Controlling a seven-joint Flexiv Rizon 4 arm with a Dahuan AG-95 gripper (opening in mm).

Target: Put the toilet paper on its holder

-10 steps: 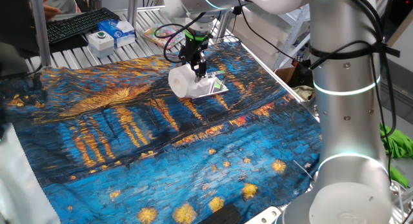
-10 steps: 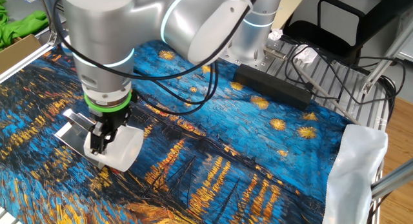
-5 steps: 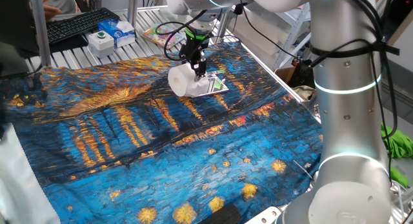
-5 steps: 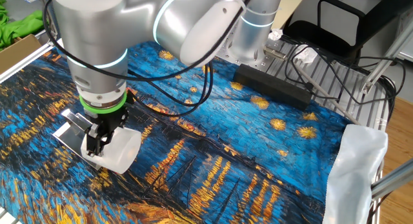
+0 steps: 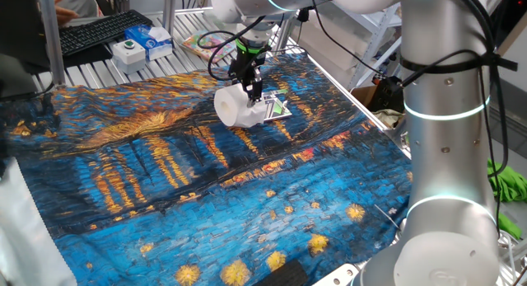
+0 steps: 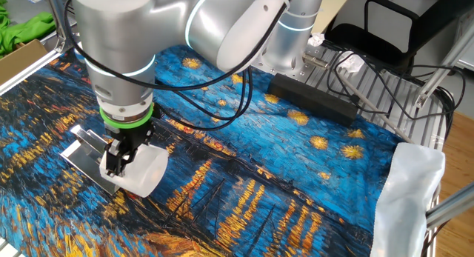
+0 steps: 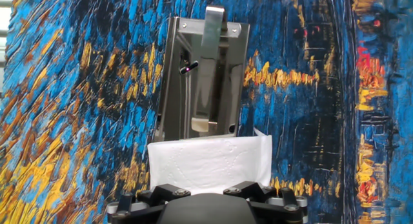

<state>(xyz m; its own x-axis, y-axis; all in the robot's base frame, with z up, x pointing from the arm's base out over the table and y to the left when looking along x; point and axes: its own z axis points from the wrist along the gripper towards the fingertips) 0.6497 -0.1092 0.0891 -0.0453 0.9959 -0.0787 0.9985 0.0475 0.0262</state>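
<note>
Left third of one fixed view: among other things, the painted blue-and-gold cloth (image 5: 148, 179) over the table, and a white box with a green button (image 5: 129, 49) at upper left, well apart from the work. Centre-upper of that view: the toilet paper (image 5: 237, 107), lying on its side, was clamped in the end effector (image 5: 249, 86), which pointed straight down. Fingers stood wide, spread across the roll's width, so the wide opening was a grip, not an empty hand. Just right of the roll, touching or nearly so, sat the holder (image 5: 274, 110), flat chrome plate on the cloth.

In the other fixed view, the holder (image 6: 87, 149) lay at left with the toilet paper (image 6: 145, 170) overlapping its near edge, the end effector (image 6: 118, 158) on top.

Hand view: the holder (image 7: 201, 75) filled the upper centre, its bar running down the middle toward the toilet paper (image 7: 208, 161) at the bottom.

Judgement: the roll was at the bar's free end but not yet threaded; whether the core lined up could not be told. To do it well, square the core hole with the bar, slide along the bar's axis slowly, keep the grip light to avoid squashing the core, and watch that the light plate doesn't skid on the cloth.
</note>
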